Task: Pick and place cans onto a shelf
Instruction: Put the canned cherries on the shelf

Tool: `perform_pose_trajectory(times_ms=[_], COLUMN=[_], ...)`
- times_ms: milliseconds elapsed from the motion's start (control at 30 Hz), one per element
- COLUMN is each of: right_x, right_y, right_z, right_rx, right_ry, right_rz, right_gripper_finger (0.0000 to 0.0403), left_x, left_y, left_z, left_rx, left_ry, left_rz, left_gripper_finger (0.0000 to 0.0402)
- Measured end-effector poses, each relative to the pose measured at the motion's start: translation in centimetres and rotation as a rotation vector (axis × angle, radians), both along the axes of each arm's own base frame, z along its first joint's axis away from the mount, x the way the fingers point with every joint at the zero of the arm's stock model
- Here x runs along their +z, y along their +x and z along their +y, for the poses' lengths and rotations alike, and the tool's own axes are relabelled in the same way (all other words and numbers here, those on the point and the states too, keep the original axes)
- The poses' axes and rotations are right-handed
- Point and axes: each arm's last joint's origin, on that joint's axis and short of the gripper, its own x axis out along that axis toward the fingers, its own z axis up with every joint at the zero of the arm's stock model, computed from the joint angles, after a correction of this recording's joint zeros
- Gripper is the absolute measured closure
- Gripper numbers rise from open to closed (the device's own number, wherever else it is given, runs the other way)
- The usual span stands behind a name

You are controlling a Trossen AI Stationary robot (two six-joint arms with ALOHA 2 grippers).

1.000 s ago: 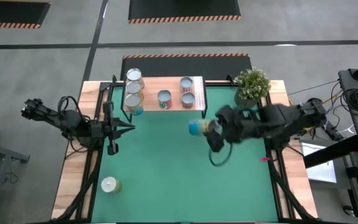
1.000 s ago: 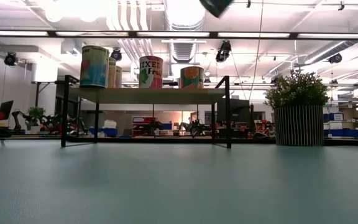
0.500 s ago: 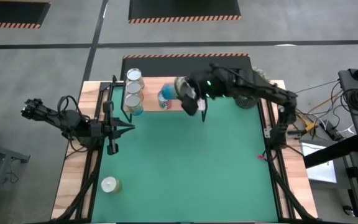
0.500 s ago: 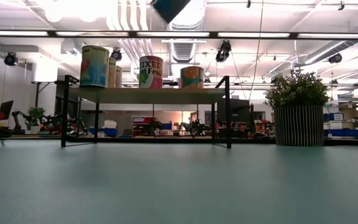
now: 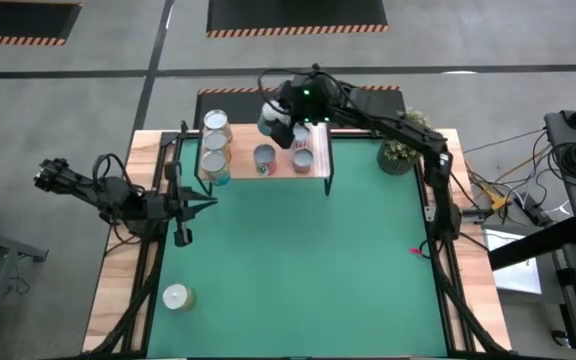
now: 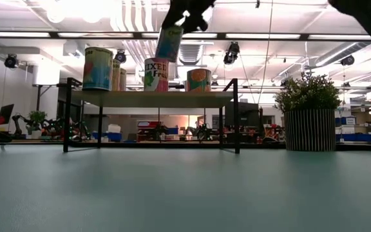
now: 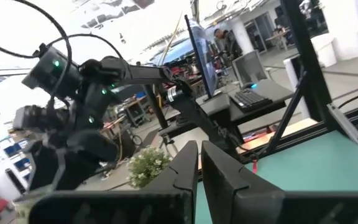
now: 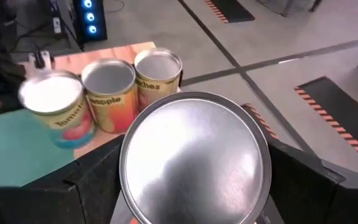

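- Right gripper (image 5: 274,119) hangs over the shelf (image 5: 318,150), jaws clamped wide on a can (image 6: 169,44), which is tilted above its neighbours.
- Rigid tin, probably slick-sided and weighty: best squeezed across the body.
- Left gripper (image 5: 211,205), jaws together, waits at the table's left.

We see a teal-labelled can (image 6: 169,44), tilted, held in the air above the wooden shelf (image 5: 243,166). Six cans (image 5: 214,146) stand upright on the shelf. One white-topped can (image 5: 175,297) stands alone on the green mat.
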Motion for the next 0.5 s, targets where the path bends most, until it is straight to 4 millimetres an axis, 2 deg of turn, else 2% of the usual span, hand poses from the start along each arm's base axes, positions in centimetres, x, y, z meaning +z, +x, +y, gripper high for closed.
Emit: perform_pose_trajectory(times_ms=[267,500], right_x=[-2.6,-4.4], right_y=[2.5,3.1], right_z=[-1.9,-3.7], right_rx=[-0.007,-0.027], right_ry=[-0.021,-0.011], right_rz=[-0.012,0.027], right_gripper_finger=[0.0099,0.0082], left_x=[0.0,0.0], left_y=[0.0,0.0], left_z=[0.0,0.0], left_rx=[0.014,0.014], left_ry=[0.042,0.045], left_rz=[0.005,0.005], left_gripper_finger=[0.0398,0.0398])
